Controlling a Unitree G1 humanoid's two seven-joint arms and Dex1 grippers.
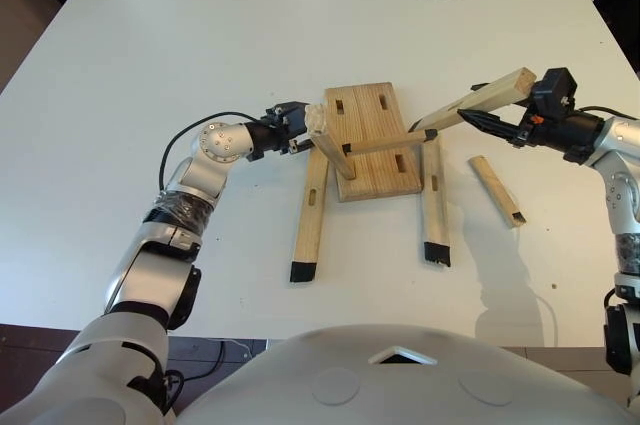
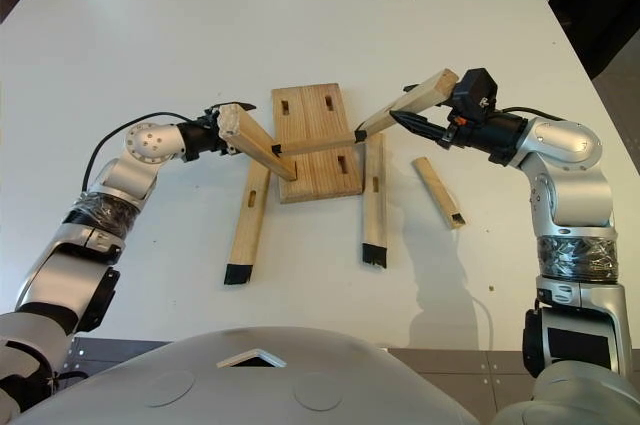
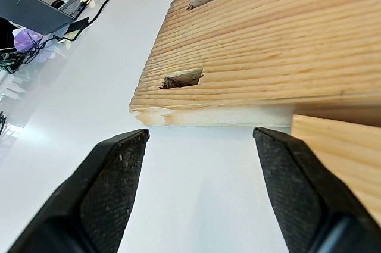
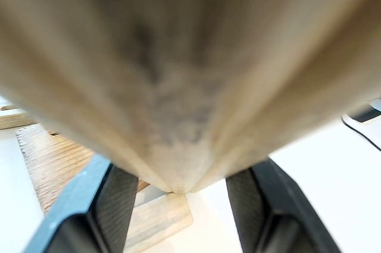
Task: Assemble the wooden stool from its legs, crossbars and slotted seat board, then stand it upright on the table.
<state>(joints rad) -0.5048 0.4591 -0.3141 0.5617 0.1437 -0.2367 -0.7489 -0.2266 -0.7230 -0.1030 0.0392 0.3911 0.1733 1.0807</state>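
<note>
The white table [image 1: 150, 65] carries the slotted seat board [image 1: 370, 110], flat at its centre. Over it tilts a two-leg frame joined by a crossbar [image 1: 385, 145]. The right gripper [image 1: 468, 119] is clamped on the raised leg [image 1: 500, 90] at the board's 2 o'clock. The left gripper [image 3: 201, 146], fingers apart, sits by the slanted leg [image 1: 335, 153] at 9. A spare leg [image 1: 312, 210] lies at 7, another leg [image 1: 433, 205] at 5, and a short bar [image 1: 497, 190] at 3.

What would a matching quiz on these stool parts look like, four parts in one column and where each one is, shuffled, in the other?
Parts:
1. seat board
2. loose crossbar
3. joined crossbar
4. tilted leg

Places:
A. gripped in the right tool
B. flat on the table, slots up
C. lying by itself, farthest to the robot's right
D. bridging two tilted legs above the board

Pairs: 1-B, 2-C, 3-D, 4-A
</note>
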